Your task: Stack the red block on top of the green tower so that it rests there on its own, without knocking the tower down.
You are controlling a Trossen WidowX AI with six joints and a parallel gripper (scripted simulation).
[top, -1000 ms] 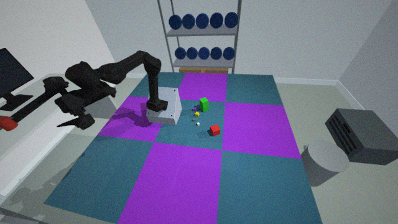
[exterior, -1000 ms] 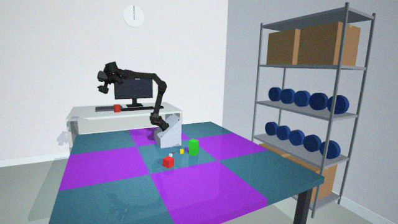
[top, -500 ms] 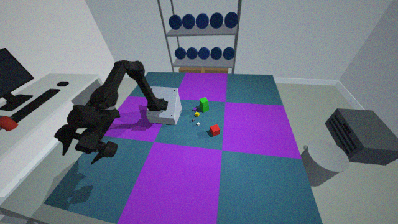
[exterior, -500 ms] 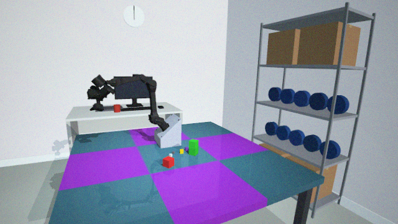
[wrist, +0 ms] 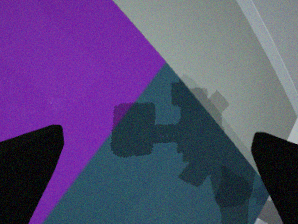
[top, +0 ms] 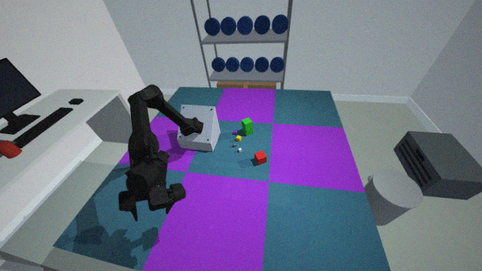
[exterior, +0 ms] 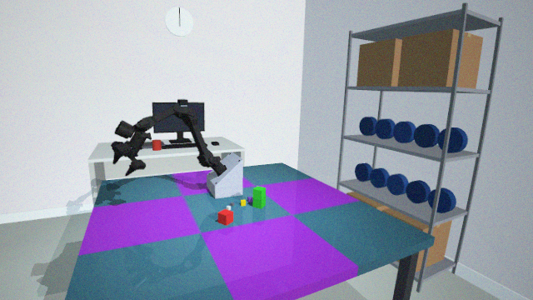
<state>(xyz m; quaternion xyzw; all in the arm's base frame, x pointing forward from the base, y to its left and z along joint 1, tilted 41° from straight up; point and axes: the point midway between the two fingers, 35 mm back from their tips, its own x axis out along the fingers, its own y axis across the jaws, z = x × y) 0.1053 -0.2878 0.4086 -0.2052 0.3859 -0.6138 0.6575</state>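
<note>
The claw (top: 136, 211) is held wide open and empty above a teal corner square of the desk (top: 320, 226). The red block (top: 260, 157) is seen resting on the desk, near the green tower (top: 247, 126), well apart from the claw.

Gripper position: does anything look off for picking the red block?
Yes. The gripper hangs open and empty over the table's near-left corner, far from the red block and green tower. The wrist view shows only table tiles and floor. The tower stands upright.
</note>
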